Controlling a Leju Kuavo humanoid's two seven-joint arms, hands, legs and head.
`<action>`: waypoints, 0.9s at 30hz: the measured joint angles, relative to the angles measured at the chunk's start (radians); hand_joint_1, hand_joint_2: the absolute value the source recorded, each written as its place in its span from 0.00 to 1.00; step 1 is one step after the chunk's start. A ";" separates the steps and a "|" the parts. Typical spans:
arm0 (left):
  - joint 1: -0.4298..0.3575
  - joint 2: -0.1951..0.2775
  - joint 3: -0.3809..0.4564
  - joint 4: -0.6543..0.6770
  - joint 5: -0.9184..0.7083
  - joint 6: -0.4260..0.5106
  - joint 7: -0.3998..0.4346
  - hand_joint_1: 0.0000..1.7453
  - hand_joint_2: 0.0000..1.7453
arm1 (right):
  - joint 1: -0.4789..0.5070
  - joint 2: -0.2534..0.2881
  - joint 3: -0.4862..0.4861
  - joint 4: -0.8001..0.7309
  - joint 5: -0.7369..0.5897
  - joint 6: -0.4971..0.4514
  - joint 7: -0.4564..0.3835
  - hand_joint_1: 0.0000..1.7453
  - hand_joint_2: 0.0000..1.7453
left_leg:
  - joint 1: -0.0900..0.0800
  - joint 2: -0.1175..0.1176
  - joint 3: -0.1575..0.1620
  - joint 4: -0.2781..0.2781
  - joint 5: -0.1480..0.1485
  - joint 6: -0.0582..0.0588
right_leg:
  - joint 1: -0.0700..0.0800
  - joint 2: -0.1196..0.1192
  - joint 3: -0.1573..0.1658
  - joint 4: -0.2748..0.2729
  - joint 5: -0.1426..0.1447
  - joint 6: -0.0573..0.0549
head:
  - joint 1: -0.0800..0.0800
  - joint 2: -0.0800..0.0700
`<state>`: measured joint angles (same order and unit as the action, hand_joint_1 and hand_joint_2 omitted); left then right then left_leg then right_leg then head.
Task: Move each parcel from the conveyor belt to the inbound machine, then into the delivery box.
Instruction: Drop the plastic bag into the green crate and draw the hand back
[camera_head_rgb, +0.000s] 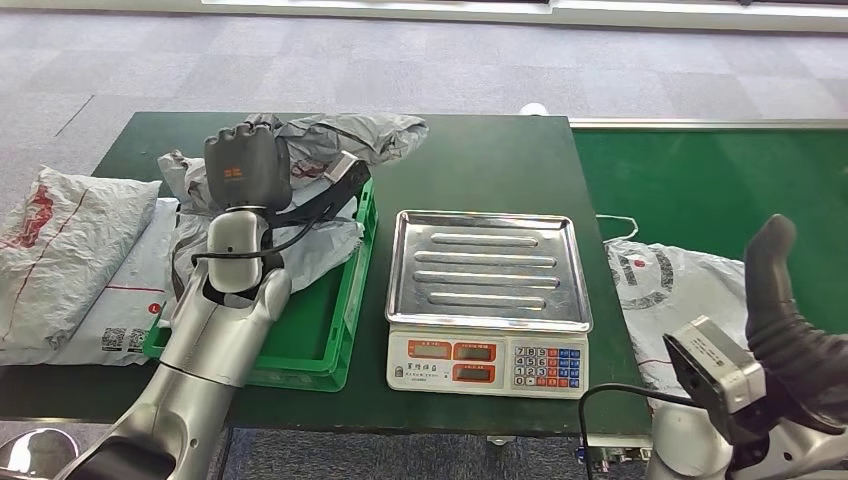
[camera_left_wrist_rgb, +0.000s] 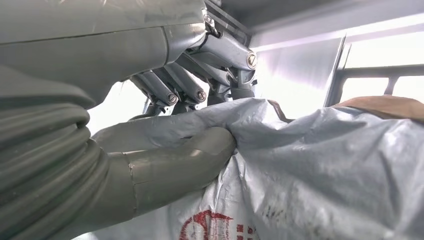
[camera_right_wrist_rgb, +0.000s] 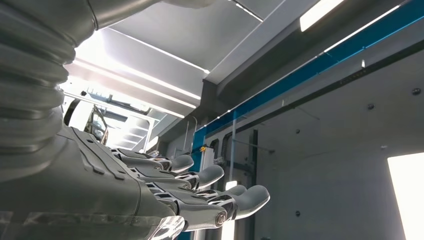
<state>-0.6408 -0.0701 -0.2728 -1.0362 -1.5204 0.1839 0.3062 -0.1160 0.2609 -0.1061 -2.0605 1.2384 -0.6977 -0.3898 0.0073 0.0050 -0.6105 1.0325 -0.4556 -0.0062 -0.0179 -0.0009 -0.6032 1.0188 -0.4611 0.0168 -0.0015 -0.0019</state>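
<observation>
Evidently late in cycle; left hand (camera_head_rgb: 247, 170) over green delivery box (camera_head_rgb: 330, 350), thumb and fingers (camera_left_wrist_rgb: 187, 90) pinching fold of grey parcel (camera_head_rgb: 340, 135), so bag hangs bunched above crate, likely for drop; grip high on fold keeps bulk below hand; scale (camera_head_rgb: 487, 300), the inbound machine, tray bare, ready for next; another parcel (camera_head_rgb: 665, 285) waits on conveyor belt (camera_head_rgb: 720, 180) beside right hand (camera_right_wrist_rgb: 200, 195), fingers extended, apart, holding nothing; more bagged parcels (camera_head_rgb: 70, 255) lie left of box.
</observation>
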 joint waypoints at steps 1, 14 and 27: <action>0.012 -0.001 0.000 -0.018 0.000 -0.024 0.000 1.00 1.00 | 0.000 0.000 0.000 -0.001 0.002 0.000 0.002 0.00 1.00 | 0.000 0.000 0.000 0.000 0.000 0.000 | 0.000 0.000 0.000 0.000 0.000 0.000 | 0.000 0.000; 0.069 -0.007 0.000 -0.109 0.000 -0.068 -0.003 1.00 1.00 | 0.001 0.000 0.000 -0.005 0.007 0.000 0.011 0.00 1.00 | 0.000 0.000 0.000 0.000 0.000 0.000 | 0.000 0.000 0.000 0.000 0.000 0.000 | 0.000 0.000; 0.131 -0.009 0.011 -0.128 0.000 -0.235 -0.004 1.00 1.00 | 0.001 0.000 0.000 -0.007 0.005 0.000 0.012 0.00 1.00 | 0.000 0.000 0.000 0.000 -0.001 -0.001 | 0.000 0.000 0.000 0.000 0.000 0.000 | 0.000 0.000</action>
<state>-0.5094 -0.0792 -0.2622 -1.1642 -1.5208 -0.0514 0.3023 -0.1151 0.2609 -0.1060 -2.0672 1.2436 -0.6977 -0.3774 0.0074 0.0051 -0.6107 1.0325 -0.4562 -0.0068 -0.0178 -0.0010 -0.6035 1.0188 -0.4615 0.0163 -0.0015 -0.0019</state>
